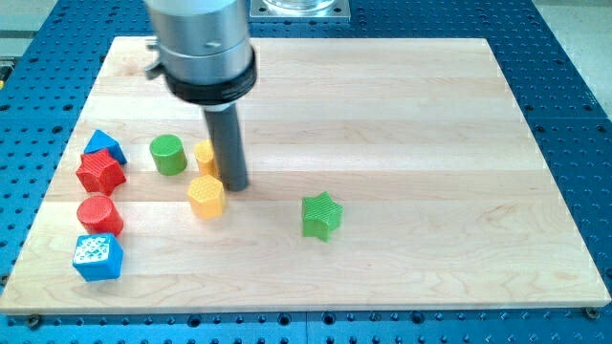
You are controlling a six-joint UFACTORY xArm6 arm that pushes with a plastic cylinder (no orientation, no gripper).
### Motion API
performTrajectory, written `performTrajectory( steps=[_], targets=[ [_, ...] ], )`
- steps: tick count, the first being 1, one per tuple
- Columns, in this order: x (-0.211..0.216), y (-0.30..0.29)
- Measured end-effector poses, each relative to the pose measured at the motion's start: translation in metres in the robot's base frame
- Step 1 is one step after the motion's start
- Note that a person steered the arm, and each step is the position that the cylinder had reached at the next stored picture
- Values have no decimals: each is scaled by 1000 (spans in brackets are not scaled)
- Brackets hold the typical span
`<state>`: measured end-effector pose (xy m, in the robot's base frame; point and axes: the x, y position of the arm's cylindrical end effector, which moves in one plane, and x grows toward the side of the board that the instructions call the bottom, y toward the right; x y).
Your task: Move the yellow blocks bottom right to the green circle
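Note:
My tip point(235, 185) rests on the board just right of two yellow blocks. The yellow hexagon block point(206, 197) lies just below-left of the tip. A second yellow block point(205, 156) sits above it, partly hidden behind the rod, so its shape is unclear. The green circle block point(167, 155) stands left of that yellow block, a small gap between them. The rod hangs from the grey arm housing point(203, 48) at the view's top.
A green star block point(321, 215) lies to the right of the tip. At the left edge sit a blue block point(103, 146), a red star block point(99, 172), a red circle block point(99, 214) and a blue cube point(98, 256). The wooden board point(430, 143) lies on a blue perforated table.

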<state>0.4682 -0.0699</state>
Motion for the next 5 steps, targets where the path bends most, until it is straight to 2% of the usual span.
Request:
performTrajectory(
  steps=[2,3,5],
  targets=[
    [-53,65],
    [-81,72],
    [-49,10]
  ],
)
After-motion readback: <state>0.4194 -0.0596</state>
